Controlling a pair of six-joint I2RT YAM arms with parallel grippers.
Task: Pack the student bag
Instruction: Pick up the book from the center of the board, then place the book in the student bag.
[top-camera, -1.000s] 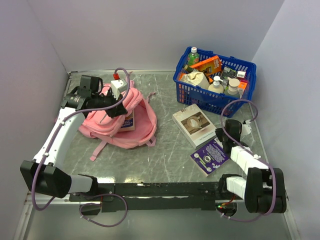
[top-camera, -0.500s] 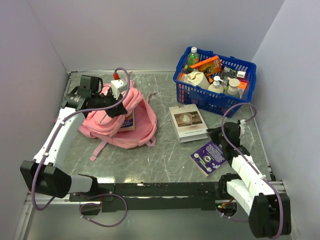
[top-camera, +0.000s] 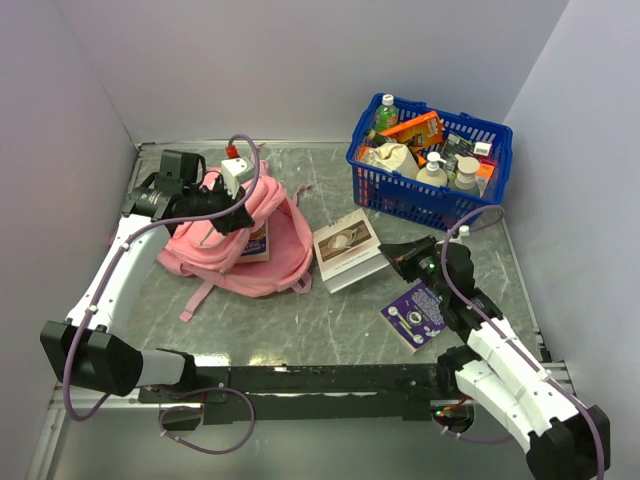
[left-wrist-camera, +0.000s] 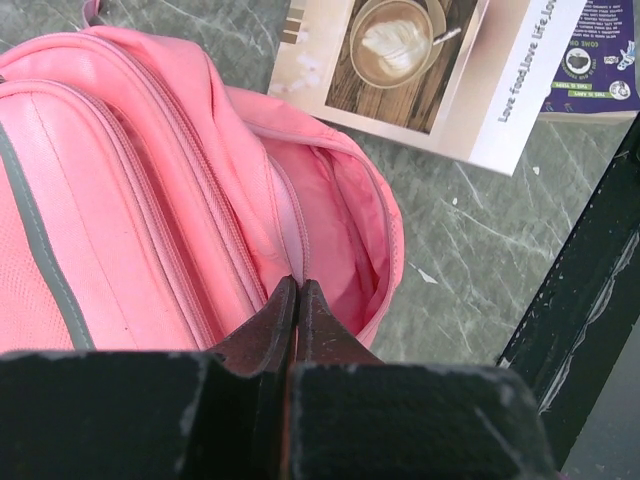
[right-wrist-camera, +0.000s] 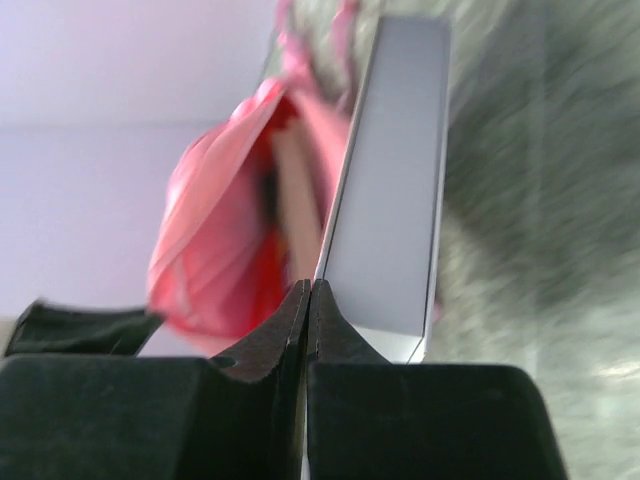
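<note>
Both pairs of jaws are fully closed: the left gripper pinches the open rim of the student bag, at ten o'clock on the table; the right gripper clamps the coffee-cover book, at the bag's three o'clock.

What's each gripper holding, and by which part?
Left gripper pinches the student bag at its opening rim; right gripper grips the coffee-cover book by one edge.

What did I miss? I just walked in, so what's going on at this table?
Two robot arms are packing the student bag. The left gripper is shut on the rim of its main pocket, holding it open. The right gripper is shut on the coffee-cover book, held just beside the bag, not yet inside. A purple booklet lies nearby, and the blue basket holds more items.
</note>
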